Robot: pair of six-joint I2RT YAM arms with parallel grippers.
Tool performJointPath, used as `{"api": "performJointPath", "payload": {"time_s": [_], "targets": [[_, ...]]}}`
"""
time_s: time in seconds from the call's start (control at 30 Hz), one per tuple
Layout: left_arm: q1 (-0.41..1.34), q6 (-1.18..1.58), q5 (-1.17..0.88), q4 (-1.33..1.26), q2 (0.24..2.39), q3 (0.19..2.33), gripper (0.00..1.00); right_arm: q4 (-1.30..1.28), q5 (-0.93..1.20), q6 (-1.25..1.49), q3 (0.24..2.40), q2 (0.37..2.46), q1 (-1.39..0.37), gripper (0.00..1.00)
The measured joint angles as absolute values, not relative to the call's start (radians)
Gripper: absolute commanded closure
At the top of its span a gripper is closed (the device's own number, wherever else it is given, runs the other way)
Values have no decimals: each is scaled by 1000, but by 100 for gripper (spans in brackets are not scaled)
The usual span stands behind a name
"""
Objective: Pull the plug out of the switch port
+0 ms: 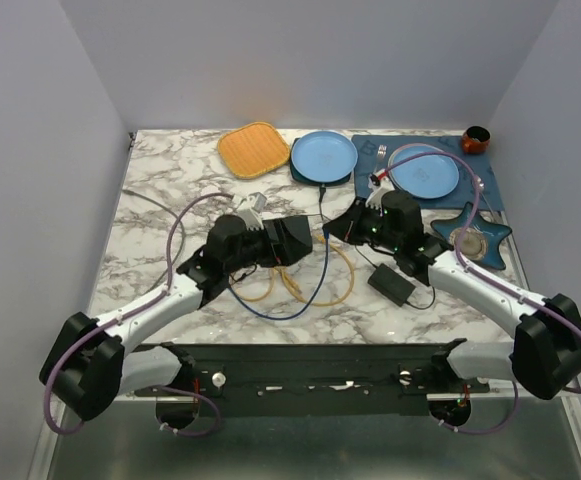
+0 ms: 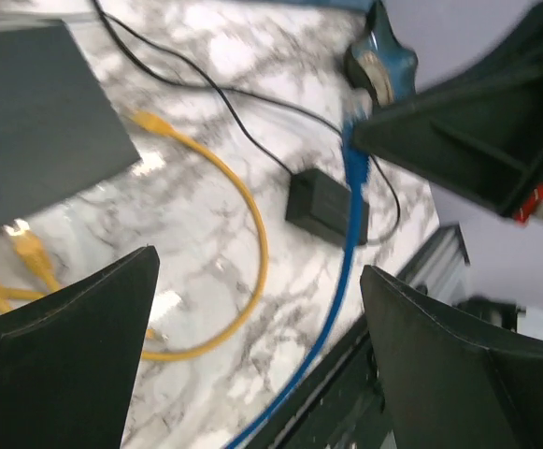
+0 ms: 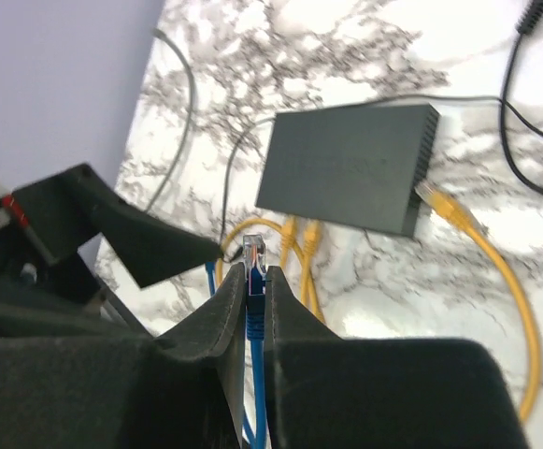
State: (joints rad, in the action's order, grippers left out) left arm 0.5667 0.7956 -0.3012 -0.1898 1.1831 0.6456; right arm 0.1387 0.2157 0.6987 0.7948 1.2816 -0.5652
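A marble table (image 1: 150,250) stands between pale walls. We see the switch (image 3: 346,166) lying flat near its middle, between the two arms, with a yellow cable (image 3: 523,309) meeting one of its edges. The right gripper (image 3: 255,285) is clenched on the plug (image 3: 255,253) of a blue cable (image 2: 346,262). The plug's clear tip sticks out past the fingertips, and the plug is apart from the switch. The left gripper (image 2: 257,267) hangs beside the switch with its jaws spread wide, holding nothing. We also see a black power brick (image 2: 325,206) on the marble, just beside the blue cable.
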Motion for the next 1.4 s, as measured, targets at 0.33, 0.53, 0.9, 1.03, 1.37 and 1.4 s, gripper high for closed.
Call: {"api": "performJointPath", "payload": {"time_s": [0.33,0.53,0.9,1.03,1.37,1.4], "targets": [[889,694,-138,-322,1148,509,1,-47,184,692,794,1208,-627,99],[931,668,-97,-358,1227,526,48,-86,178,699,794,1146,-681,99],[920,589,-4,-3,1148,690,100,-175,91,680,781,910,-693,41],[868,563,153,244,1013,930,100,-175,53,674,781,817,-693,41],[303,559,211,580,1259,1340,100,-194,13,682,721,851,-693,43],[254,563,207,604,1302,1351,100,-200,13,683,714,855,-693,43]]}}
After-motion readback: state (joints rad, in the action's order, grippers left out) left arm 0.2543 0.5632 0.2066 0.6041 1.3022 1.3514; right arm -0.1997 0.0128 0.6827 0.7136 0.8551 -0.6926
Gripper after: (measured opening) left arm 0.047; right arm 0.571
